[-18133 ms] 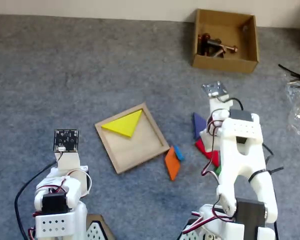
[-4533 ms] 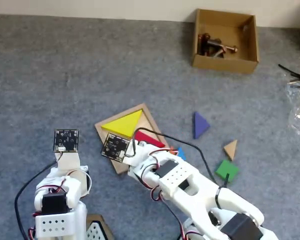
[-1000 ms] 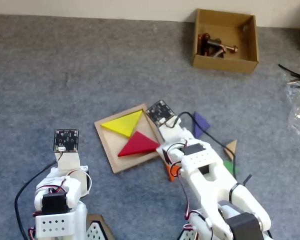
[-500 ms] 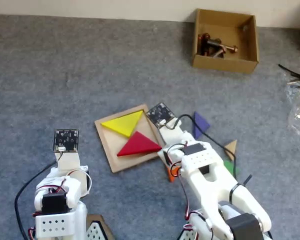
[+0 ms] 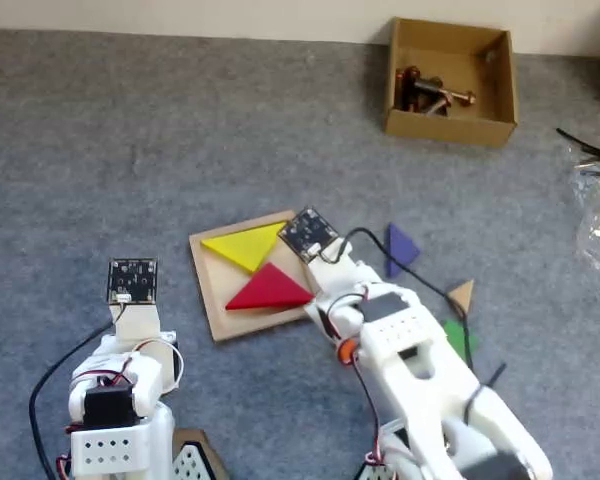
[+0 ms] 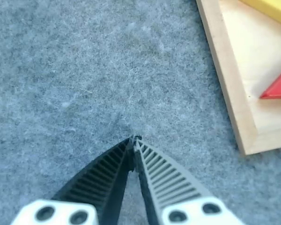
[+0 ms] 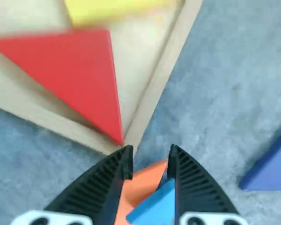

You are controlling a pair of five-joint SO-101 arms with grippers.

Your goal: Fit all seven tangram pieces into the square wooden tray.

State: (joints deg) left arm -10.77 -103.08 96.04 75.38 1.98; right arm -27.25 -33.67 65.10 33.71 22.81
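Nearest to the robot, the left claw (image 6: 133,140) hangs low over the grey table (image 5: 130,150) with its fingers pressed together and nothing between them, just beside the tray (image 5: 202,290) but not touching it. The right claw (image 7: 147,157) has its fingers a little apart and holds nothing. It hovers above the orange piece (image 7: 138,180), which lies on the table just outside the near corner of the tray. A blue piece (image 7: 152,206) lies against the orange one or partly over it; which of the two cannot be told. In the tray, the red triangle (image 5: 270,290) lies tilted with one tip up on the rim and the yellow triangle (image 5: 242,245) lies flat, the two meeting at their points, and the rest of the floor is bare wood. To the right of the arm, the green square (image 5: 458,338), the tan triangle (image 5: 463,296) and the purple triangle (image 5: 400,247) wait on the table, apart from each other. At the far edge stands a cardboard box (image 5: 445,128) with small objects. The step in hand seems to be the grasp of the orange piece. To do it well, the claw should probably open wider, come down straight with one finger on each long side, and take only this piece, not the blue one. It should also stay off the rim, because the tray looks light and may slide.
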